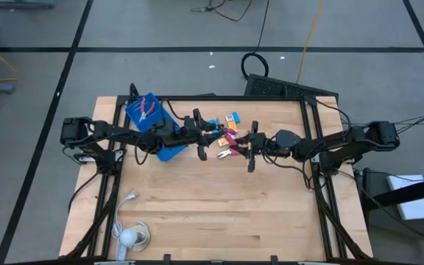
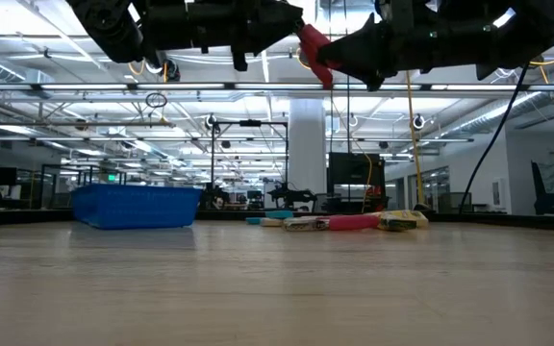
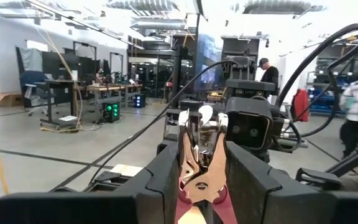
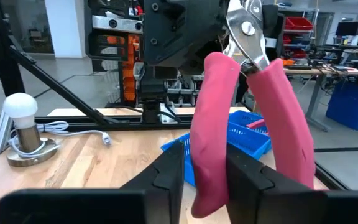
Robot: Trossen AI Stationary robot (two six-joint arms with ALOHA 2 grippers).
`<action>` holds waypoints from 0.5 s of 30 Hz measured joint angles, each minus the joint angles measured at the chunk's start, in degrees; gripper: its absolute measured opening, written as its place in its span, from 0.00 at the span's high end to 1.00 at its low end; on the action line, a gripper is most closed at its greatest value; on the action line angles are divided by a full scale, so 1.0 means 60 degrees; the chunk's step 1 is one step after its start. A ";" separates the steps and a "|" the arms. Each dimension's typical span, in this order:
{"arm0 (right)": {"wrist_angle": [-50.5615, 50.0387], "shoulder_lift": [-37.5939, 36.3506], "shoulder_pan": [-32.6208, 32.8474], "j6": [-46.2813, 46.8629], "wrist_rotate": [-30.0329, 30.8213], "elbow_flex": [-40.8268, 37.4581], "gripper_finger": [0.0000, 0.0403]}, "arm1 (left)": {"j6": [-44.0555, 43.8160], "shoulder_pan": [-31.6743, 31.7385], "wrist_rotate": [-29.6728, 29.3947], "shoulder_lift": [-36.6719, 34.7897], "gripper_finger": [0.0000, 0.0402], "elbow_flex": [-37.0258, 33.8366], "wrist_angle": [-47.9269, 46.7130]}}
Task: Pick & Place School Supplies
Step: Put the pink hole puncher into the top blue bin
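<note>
Pliers (image 4: 247,106), pink-handled, raised clear of the table (image 1: 197,206) beside the blue tray (image 1: 149,118): left gripper (image 3: 197,168) pinches the metal jaws; right gripper (image 4: 207,171) brackets one handle, grip undeterminable.

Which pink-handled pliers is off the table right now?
The pliers in midair: left pincer grips the metal head, right pincer is at the handles. A second pair lies in the blue tray, a third pair on the table.

The pink-handled metal pliers (image 4: 247,118) are cut off at the metal head in the right wrist view, and the small yellow-orange blocks (image 1: 232,118) are too small to be identified from above.
</note>
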 joint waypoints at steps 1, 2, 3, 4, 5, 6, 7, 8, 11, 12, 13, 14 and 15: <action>-0.0001 0.0000 0.0000 0.0000 0.0093 0.0000 0.77 | 0.0000 -0.0005 -0.0080 0.0000 0.74 0.0000 -0.0005; -0.0014 0.0000 0.0000 0.0001 0.0295 0.0000 0.75 | 0.0006 -0.0005 -0.0185 0.0000 0.74 0.0000 -0.0015; -0.0040 0.0000 0.0004 0.0037 0.0551 -0.0006 0.74 | 0.0016 0.0001 -0.0262 0.0000 0.74 0.0000 -0.0015; -0.0067 0.0000 0.0010 0.0153 0.0801 -0.0007 0.72 | 0.0018 0.0013 -0.0327 -0.0004 0.73 0.0000 -0.0015; -0.0093 0.0000 0.0015 0.0312 0.0995 -0.0007 0.71 | 0.0021 0.0021 -0.0428 -0.0004 0.73 0.0000 -0.0014; -0.0131 0.0000 0.0015 0.0468 0.1104 -0.0007 0.69 | 0.0022 0.0021 -0.0555 -0.0004 0.73 0.0000 -0.0013; -0.0153 0.0000 0.0015 0.0570 0.1115 -0.0007 0.68 | 0.0020 0.0017 -0.0655 -0.0004 0.73 0.0000 -0.0017; -0.0166 0.0002 0.0013 0.0620 0.1098 -0.0007 0.66 | 0.0018 0.0013 -0.0747 -0.0004 0.73 0.0000 -0.0023; -0.0413 0.0001 0.0011 0.0645 0.1107 -0.0007 0.63 | 0.0013 0.0010 -0.0980 -0.0004 0.73 0.0004 -0.0134; -0.0602 0.0000 0.0007 0.0651 0.1113 -0.0007 0.62 | 0.0011 0.0010 -0.1007 -0.0004 0.73 0.0004 -0.0235; -0.0824 0.0000 0.0007 0.0701 0.1116 -0.0007 0.61 | 0.0002 0.0010 -0.1025 -0.0039 0.73 0.0004 -0.0426; -0.1086 0.0002 0.0009 0.0819 0.1098 -0.0007 0.60 | -0.0028 0.0010 -0.1064 -0.0161 0.73 0.0004 -0.0796; -0.1361 0.0004 0.0011 0.0950 0.1083 -0.0007 0.60 | -0.0061 0.0010 -0.1191 -0.0327 0.73 0.0004 -0.1252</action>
